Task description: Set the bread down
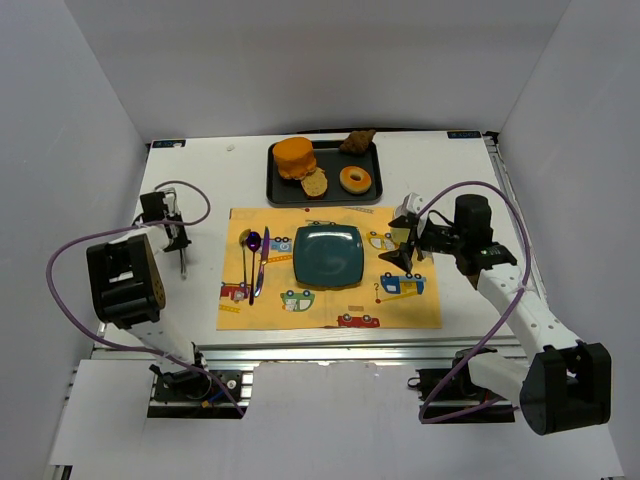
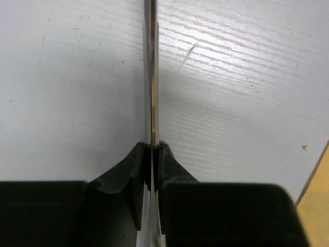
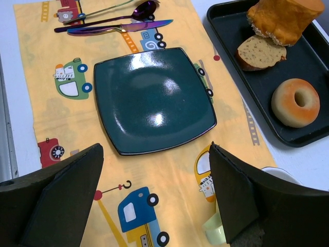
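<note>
The bread [image 1: 314,182] is a small tan slice lying in the black tray [image 1: 275,192] against the orange bun [image 1: 294,157]. It also shows in the right wrist view [image 3: 259,51]. My right gripper [image 1: 398,247] is open and empty, well above the yellow placemat just right of the teal square plate [image 1: 328,255]. In its own view the gripper [image 3: 156,147] frames the plate's [image 3: 154,98] near edge. My left gripper [image 1: 180,243] is at the table's left side, shut on a thin metal utensil [image 2: 150,77] held edge-on above the white table.
A glazed ring donut [image 1: 356,180] and a brown piece [image 1: 358,141] also lie in the tray. A purple spoon and knife [image 1: 256,258] lie on the placemat [image 1: 330,310] left of the plate. A small pale green cup [image 3: 215,227] sits by my right finger.
</note>
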`<state>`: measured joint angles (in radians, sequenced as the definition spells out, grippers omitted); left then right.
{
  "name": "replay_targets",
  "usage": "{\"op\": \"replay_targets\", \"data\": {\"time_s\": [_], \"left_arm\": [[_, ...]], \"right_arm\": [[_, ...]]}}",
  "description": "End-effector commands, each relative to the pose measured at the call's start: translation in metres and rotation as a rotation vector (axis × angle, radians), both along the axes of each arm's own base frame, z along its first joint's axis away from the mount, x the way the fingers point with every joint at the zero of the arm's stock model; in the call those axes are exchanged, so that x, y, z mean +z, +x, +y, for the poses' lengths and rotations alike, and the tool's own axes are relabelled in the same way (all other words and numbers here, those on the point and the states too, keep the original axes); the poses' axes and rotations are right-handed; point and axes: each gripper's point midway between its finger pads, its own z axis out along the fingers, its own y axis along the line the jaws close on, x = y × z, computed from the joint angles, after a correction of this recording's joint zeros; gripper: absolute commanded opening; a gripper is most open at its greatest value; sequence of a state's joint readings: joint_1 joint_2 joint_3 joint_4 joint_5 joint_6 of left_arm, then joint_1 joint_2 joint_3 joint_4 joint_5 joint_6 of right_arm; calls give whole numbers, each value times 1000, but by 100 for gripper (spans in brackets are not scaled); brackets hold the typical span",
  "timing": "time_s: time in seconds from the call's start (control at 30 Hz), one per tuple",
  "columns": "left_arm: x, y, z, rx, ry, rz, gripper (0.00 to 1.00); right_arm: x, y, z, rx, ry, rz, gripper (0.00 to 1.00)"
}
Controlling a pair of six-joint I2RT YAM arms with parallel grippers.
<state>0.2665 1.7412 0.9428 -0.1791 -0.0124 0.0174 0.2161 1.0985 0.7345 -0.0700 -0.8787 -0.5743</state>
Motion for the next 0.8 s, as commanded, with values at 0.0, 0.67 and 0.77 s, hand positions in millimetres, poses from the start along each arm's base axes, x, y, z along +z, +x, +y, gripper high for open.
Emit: {"op": "replay_targets", "data": {"time_s": [0.0, 0.67, 0.77], "left_arm": [[-48, -62, -25, 34, -83, 245, 15], [150, 1, -279, -275, -755, -222, 34], [153, 12, -296, -306, -723, -181, 42]], "right_arm": [[25, 2, 1, 9, 36, -69, 87], [32, 6, -9, -26, 52, -60, 87], [33, 5, -10, -28, 55, -58, 87]]}}
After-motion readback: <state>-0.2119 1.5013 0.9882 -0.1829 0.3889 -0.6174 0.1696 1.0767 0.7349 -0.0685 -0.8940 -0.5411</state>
